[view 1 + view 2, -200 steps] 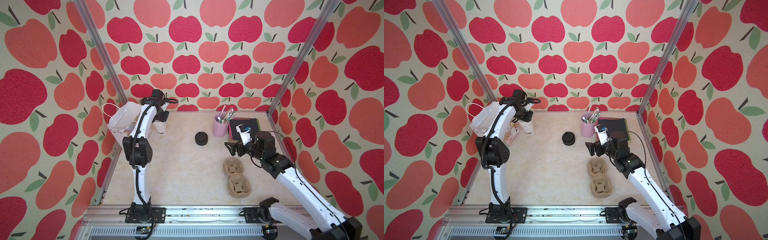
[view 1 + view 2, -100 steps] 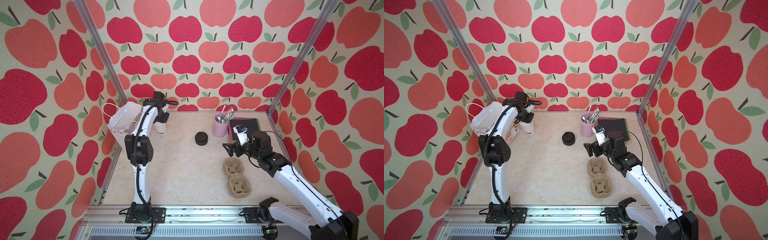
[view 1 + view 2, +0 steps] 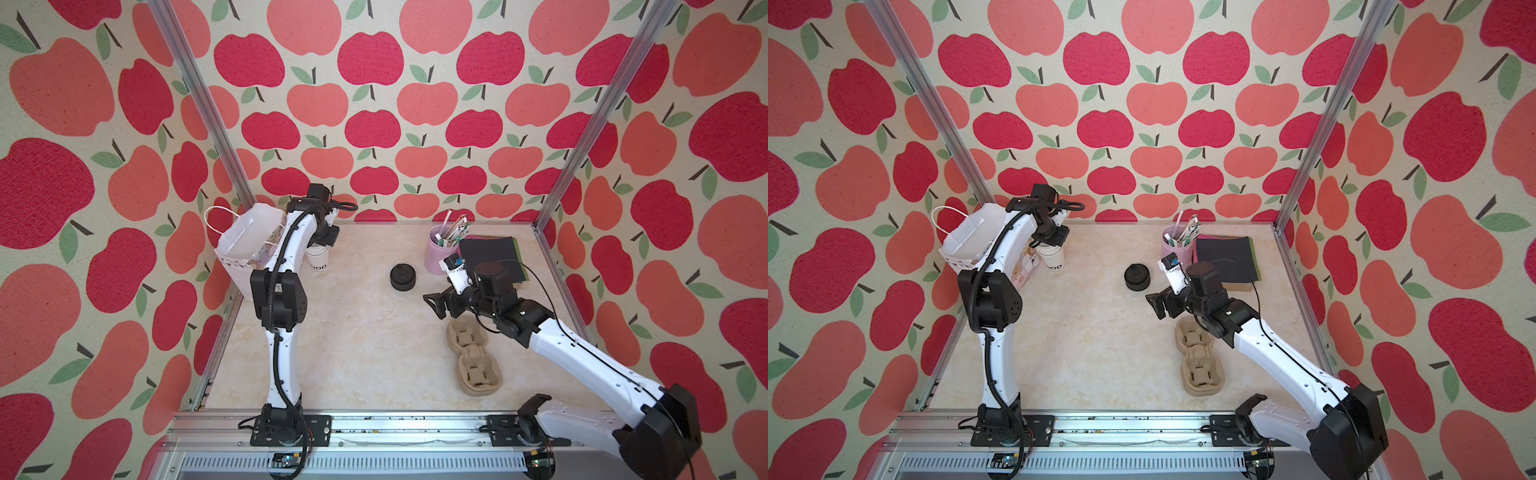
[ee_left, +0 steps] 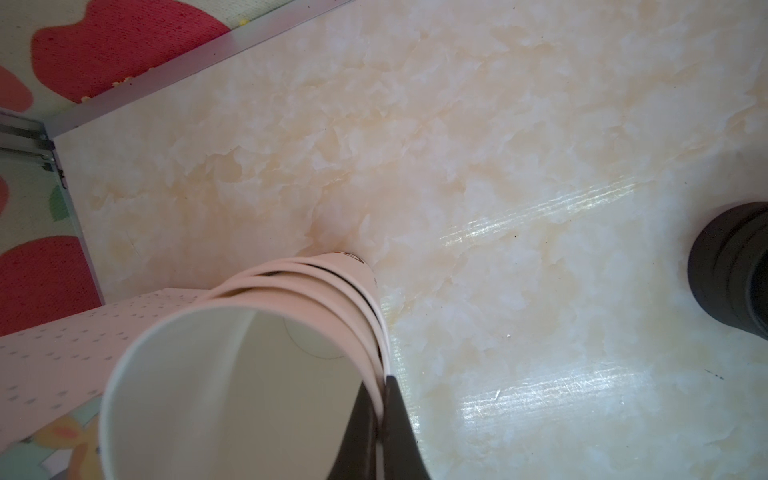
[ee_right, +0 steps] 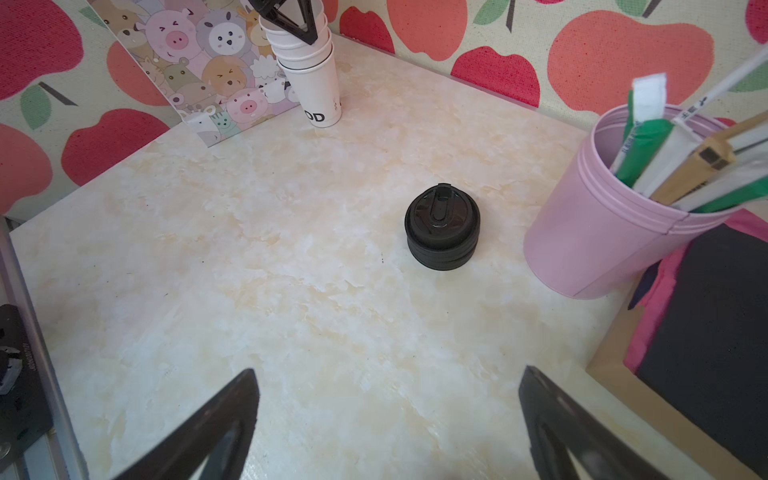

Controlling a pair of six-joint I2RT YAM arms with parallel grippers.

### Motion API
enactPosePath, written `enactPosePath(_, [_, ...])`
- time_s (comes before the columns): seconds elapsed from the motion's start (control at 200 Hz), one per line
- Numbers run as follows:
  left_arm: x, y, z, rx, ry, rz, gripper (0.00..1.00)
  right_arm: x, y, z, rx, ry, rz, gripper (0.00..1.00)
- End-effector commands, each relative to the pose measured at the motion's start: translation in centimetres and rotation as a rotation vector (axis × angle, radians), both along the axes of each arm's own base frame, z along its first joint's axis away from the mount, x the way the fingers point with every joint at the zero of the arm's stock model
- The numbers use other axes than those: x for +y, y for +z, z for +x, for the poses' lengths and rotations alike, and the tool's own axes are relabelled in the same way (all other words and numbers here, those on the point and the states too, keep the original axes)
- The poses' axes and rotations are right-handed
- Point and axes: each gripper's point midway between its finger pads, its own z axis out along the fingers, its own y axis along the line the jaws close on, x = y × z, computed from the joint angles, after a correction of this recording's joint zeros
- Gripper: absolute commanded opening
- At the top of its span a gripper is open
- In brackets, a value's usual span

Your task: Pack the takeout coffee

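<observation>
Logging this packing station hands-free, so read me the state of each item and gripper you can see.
left gripper: shut on the top cup's rim
top cup: upright, nested on the cup stack
lid stack: on the table, untouched
right gripper: open, empty
paper bag: upright, mouth open
cup carrier: flat, both wells empty
pink cup: upright, holding sticks

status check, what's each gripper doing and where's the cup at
Left gripper shut on top cup rim, cup nested in the stack by the paper bag. Right gripper open, above table, facing black lids. Nothing between it and lids.
</observation>
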Motion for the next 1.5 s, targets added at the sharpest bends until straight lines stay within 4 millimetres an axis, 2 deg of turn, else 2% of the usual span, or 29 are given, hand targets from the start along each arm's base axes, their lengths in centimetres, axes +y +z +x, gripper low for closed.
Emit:
enactPosePath(0.0, [-0.4, 3.2, -1.3, -0.033, -0.011, -0.032, 0.05, 2.1, 2.5, 0.7, -0.031, 0.003, 0.07, 0.99])
enactPosePath(0.1, [-0.7, 3.1, -1.8, -0.018, -0.018, -0.045, 0.05, 3.7, 2.3, 0.6, -0.019, 0.032, 0.076, 0.99])
enactPosePath(0.23, [-0.8, 2.4, -2.3, 0.011, -0.02, -0.058, 0.05, 4.6, 1.8, 0.7, -0.005, 0.04, 0.067, 0.99])
enactPosePath(0.475, [-2.1, 1.6, -2.9, 0.05, -0.031, -0.132, 0.07, 4.1, 1.0, 0.6, 0.013, 0.017, 0.054, 0.99])
enactPosePath(0.825, [-2.2, 0.2, -3.1, 0.088, -0.03, -0.13, 0.13, 3.8, 0.0, 0.6, 0.016, 0.009, 0.027, 0.99])
enactPosePath(1.041, [-2.5, 0.2, -3.2, 0.093, -0.036, -0.123, 0.17, 3.8, -0.4, 0.7, 0.019, 0.012, 0.018, 0.99])
enactPosePath(1.246, [-2.7, 0.5, -3.2, 0.085, -0.039, -0.099, 0.11, 3.7, -0.7, 0.6, 0.022, 0.013, 0.01, 0.99])
enactPosePath(1.386, [-3.4, 1.4, -3.4, 0.06, -0.057, -0.076, 0.0, 4.1, -1.0, 0.8, 0.04, 0.01, 0.022, 0.99])
enactPosePath(1.496, [-3.7, 2.2, -3.5, 0.042, -0.065, -0.059, 0.0, 4.8, -0.9, 1.2, 0.06, -0.008, 0.064, 0.99])
